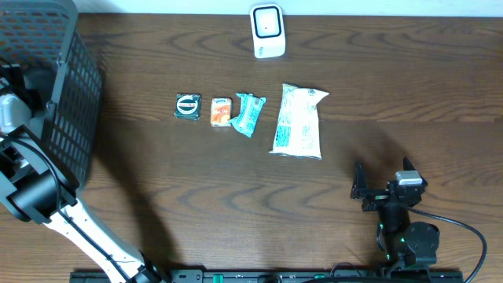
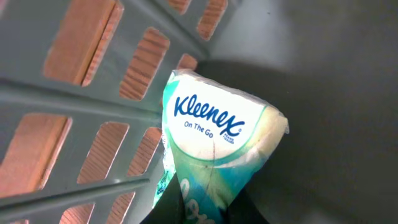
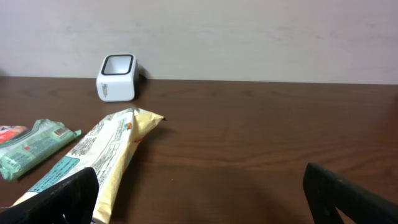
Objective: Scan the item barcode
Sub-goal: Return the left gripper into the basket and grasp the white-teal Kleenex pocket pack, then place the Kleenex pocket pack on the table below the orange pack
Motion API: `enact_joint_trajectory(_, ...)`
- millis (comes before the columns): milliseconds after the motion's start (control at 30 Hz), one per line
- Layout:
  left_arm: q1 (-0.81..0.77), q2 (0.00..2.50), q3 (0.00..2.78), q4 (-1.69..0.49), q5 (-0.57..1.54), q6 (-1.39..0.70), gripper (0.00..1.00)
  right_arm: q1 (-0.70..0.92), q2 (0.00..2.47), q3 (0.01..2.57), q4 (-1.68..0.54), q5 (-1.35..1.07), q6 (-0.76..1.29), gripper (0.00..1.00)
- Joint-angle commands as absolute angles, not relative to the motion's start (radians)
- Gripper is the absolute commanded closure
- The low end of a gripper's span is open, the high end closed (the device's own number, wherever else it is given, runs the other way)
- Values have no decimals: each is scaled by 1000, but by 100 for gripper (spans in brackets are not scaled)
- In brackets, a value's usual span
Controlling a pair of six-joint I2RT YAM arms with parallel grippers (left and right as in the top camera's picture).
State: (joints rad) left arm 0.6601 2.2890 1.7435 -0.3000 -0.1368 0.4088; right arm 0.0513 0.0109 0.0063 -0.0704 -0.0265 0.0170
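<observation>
Left wrist view: my left gripper [image 2: 205,208] pinches the Kleenex pack [image 2: 217,134], white and teal with a blue logo reading "On The Go", inside the grey basket [image 2: 62,93]. My right gripper [image 3: 202,199] is spread wide.

Left arm [image 1: 86,232]: white tubular link, black blocky joints; right arm [image 1: 405,240]: black all over, small green lights glowing on the lower housing, pale grey camera block [image 1: 409,182] at the wrist, thin black cable [image 1: 470,236] curving off the side; right gripper [image 3: 208,199] fingers [image 3: 351,196] flat, matte black
</observation>
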Motion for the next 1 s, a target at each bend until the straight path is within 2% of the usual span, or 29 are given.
enact_joint_trajectory(0,669,2273,1721,-339,-116,220,93,58,6,6,-75,-25,10,1)
enact_joint_trajectory(200,664,2058,1721,-350,-66,-42,93,58,6,6,-75,-25,10,1)
enact_joint_trajectory(400,664,1789,1721,-337,290,-201,93,58,6,6,-75,-25,10,1)
enact_joint_trajectory(600,664,1552,1721,-445,538,-536,93,58,6,6,-75,-25,10,1)
enact_joint_trajectory(700,642,1459,1721,-596,642,-559,93,58,6,6,-75,-25,10,1)
enact_joint_trajectory(967,406,1400,1720,-957,632,-415,93,58,6,6,-75,-25,10,1)
